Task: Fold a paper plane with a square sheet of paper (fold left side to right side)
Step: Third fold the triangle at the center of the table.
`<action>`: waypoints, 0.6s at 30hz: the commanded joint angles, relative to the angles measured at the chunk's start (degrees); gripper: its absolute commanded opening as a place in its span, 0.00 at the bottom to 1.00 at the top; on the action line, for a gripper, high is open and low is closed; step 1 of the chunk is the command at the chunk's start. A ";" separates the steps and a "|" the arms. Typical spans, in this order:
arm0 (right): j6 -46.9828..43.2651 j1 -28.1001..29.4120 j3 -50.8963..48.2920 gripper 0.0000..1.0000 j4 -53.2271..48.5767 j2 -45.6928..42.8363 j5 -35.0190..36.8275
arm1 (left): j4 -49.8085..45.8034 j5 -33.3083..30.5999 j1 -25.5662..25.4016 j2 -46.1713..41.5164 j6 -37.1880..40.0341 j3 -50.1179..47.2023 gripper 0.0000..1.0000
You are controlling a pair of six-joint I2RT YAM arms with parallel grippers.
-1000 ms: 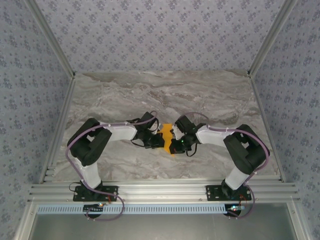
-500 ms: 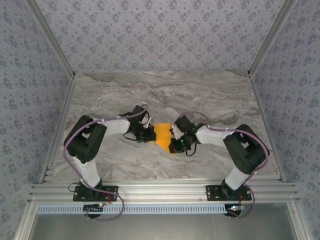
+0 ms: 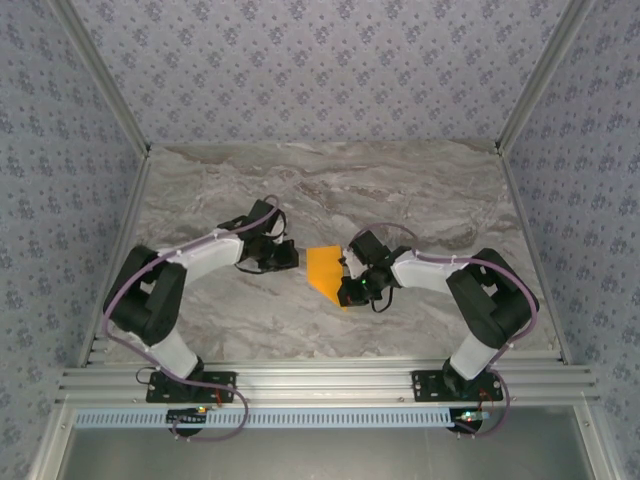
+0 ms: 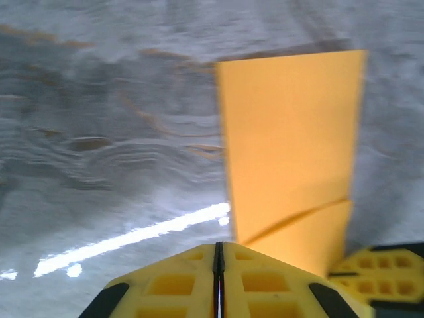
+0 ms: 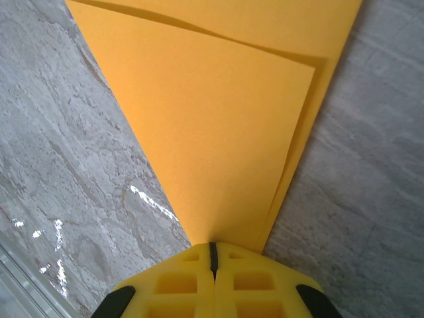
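Having withdrawn leftward from the folded orange paper (image 3: pixel 323 270), left claw (image 3: pixel 285 257) is clenched, empty; right claw (image 3: pixel 345 293) pinches its near tip. Paper lies central on the table (image 3: pixel 400 190), long axis far-to-near, point aimed near.

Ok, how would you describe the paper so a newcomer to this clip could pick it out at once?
Start from the grey marble table and look at its middle, between the two arms. The folded paper lies there, its near pointed tip at the shut right end effector. It is the sole orange-yellow thing, with a diagonal folded flap.
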 commanded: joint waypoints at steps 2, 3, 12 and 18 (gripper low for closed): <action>-0.43 0.49 -1.78 0.02 -9.23 2.98 5.54 | 5.24 3.36 -5.89 -0.64 -4.04 -0.95 0.10; -0.31 0.56 -1.81 0.02 -9.18 2.93 5.54 | 6.34 3.63 -6.95 0.05 -4.60 -0.87 0.10; 0.13 1.06 -1.19 0.03 -9.08 1.81 5.24 | 7.49 3.25 -10.91 9.30 -4.67 2.92 0.10; 1.15 1.10 -0.65 0.03 -8.38 -1.54 4.40 | 6.45 1.07 -10.91 12.29 -4.21 2.23 0.10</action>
